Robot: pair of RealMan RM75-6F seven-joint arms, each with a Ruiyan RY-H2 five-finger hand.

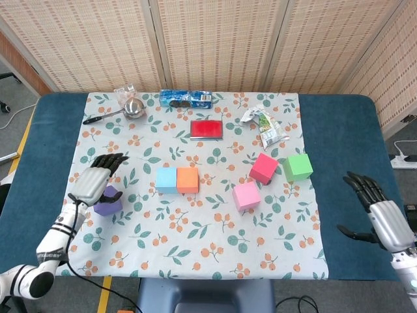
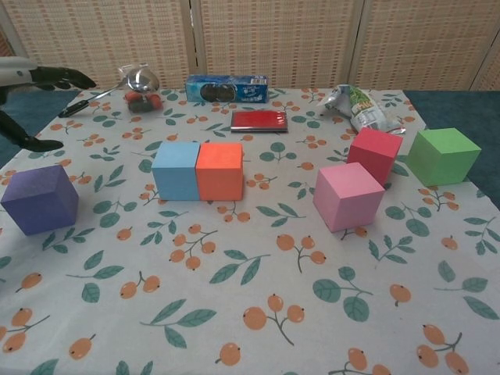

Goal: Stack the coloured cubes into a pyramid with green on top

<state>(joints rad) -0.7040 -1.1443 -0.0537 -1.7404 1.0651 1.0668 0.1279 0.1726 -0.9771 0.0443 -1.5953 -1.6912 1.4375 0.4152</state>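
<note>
The left robot hand (image 1: pixel 96 180) was seen with its fingers spread and nothing held, moving over the purple cube (image 1: pixel 107 201), which lay just below and beside its palm. Whether the palm touched that cube could not be told from the head view; in the chest view the dark fingers, the thumb and part of the pale hand were shown, apparently above and behind the cube. The right robot hand (image 1: pixel 378 208) was held open and empty off the patterned cloth (image 1: pixel 195 254), over the blue desk (image 1: pixel 345 130).

Taking the purple cube as landmark, the blue cube (image 1: pixel 166 179) and orange cube (image 1: pixel 187 179) were set touching side by side to its right, forming a base row. Further right lay the pink cube (image 1: pixel 246 195), the red cube (image 1: pixel 264 167) and the green cube (image 1: pixel 298 166), well apart from it.

The purple cube was judged nearest the left robot hand, and the hand was withdrawing to the left.
</note>
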